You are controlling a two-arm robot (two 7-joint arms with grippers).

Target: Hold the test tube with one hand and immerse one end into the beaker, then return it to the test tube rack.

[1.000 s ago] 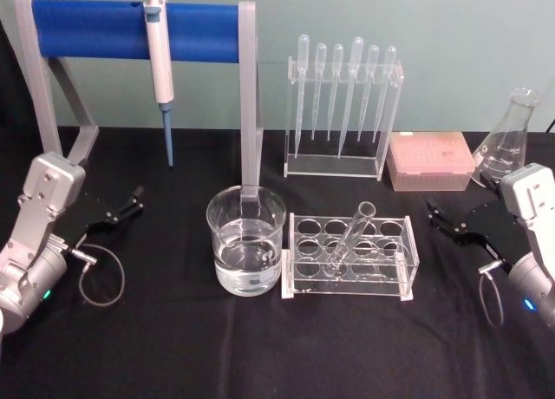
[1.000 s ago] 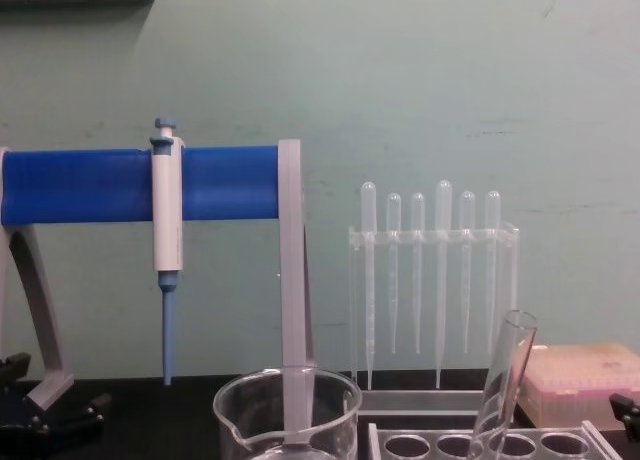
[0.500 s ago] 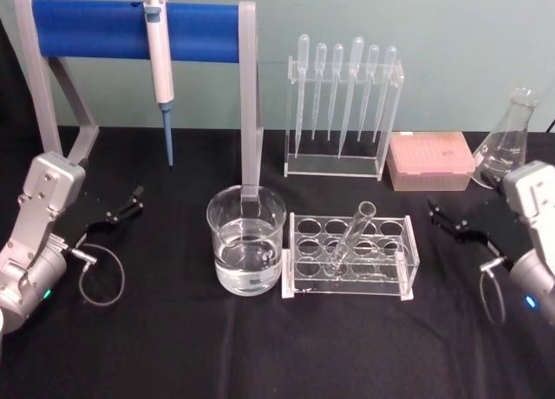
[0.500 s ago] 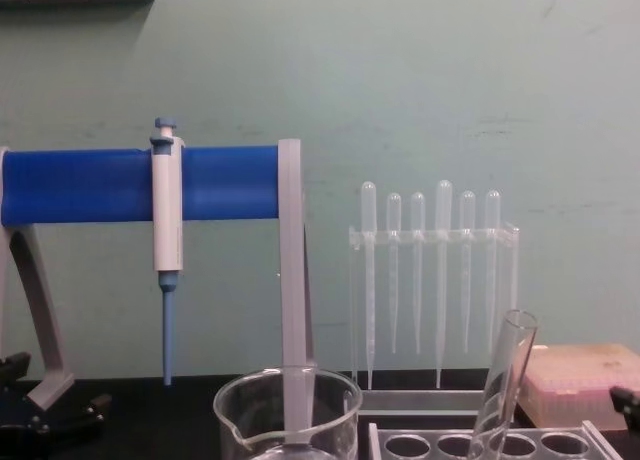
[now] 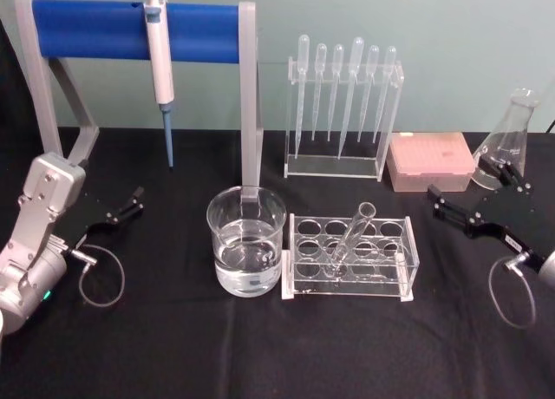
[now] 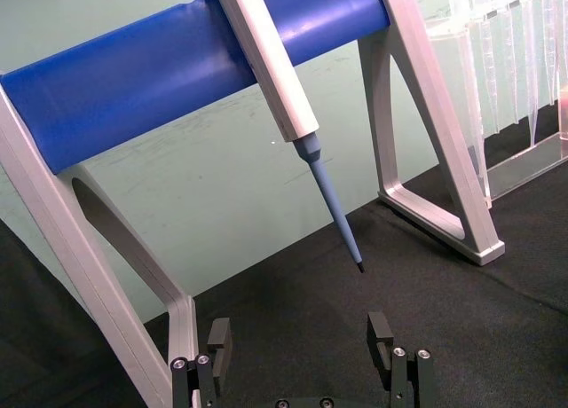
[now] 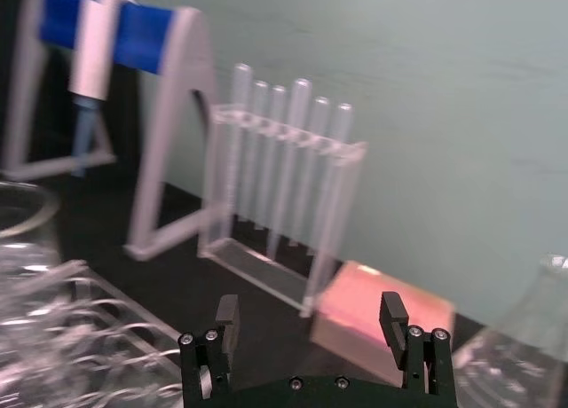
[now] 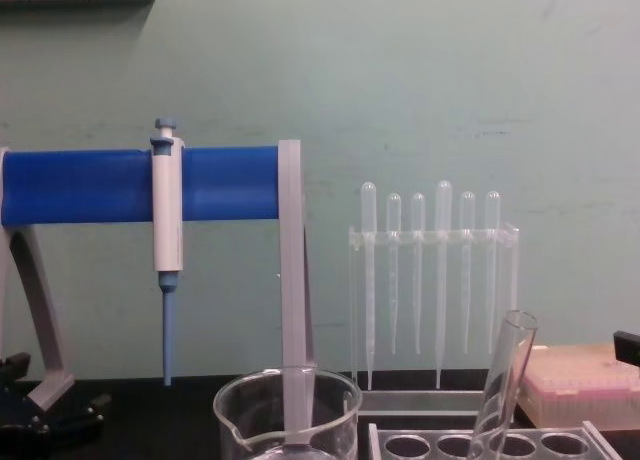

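None of the task's steps looks begun, by my reading. In the head view the test tube (image 5: 351, 237) leans in the test tube rack (image 5: 408, 269), its rim tipped away from the beaker (image 5: 246, 210). The beaker stands just beside the rack's left end with water in it. Lifting, dipping and returning all seem left to do, though whether the tube has been wetted cannot be told. The right gripper (image 5: 458, 182) hovers well apart to the rack's right, spread wide and holding nothing. The left gripper (image 5: 124, 205) sits parked far to the beaker's left. In the left wrist view the left gripper (image 6: 300, 333) gapes empty over bare black cloth. In the right wrist view the right gripper (image 7: 311, 310) is equally wide and empty, with the blurred rack (image 7: 89, 337) ahead and to one side, not between its fingers. In the chest view the tube (image 8: 505, 380) rises slanted from the rack, between the beaker (image 8: 290, 420) and a black tip of the right gripper at the edge.
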